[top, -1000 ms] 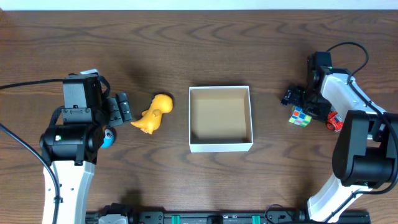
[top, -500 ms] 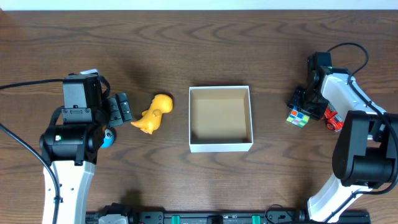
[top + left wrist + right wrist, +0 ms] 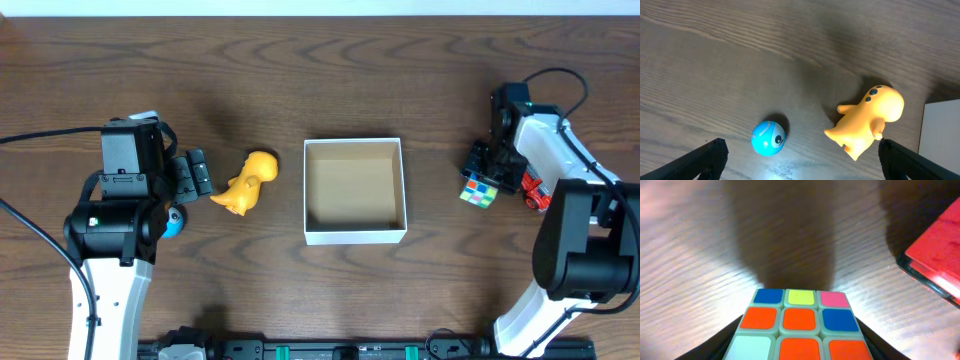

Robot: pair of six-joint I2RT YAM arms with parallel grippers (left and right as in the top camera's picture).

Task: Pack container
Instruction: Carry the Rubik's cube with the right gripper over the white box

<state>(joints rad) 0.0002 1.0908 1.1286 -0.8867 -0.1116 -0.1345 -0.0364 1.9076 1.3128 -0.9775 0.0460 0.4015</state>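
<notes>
Clamping puzzle cube (image 3: 800, 322), right pincer (image 3: 481, 177) half-closed

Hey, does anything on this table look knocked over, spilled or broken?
Only the yellow toy: it lies on its side left of the container, rather than standing upright. Nothing looks spilled or damaged.

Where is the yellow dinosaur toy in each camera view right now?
Overhead: yellow dinosaur toy sits left of centre, just left of the container.
Left wrist: the toy is right of centre, with a blue ball to its left.
Right wrist: not in it; a puzzle cube fills the foreground.
Shared landmark: the container's white wall, at the left wrist view's right edge.
</notes>
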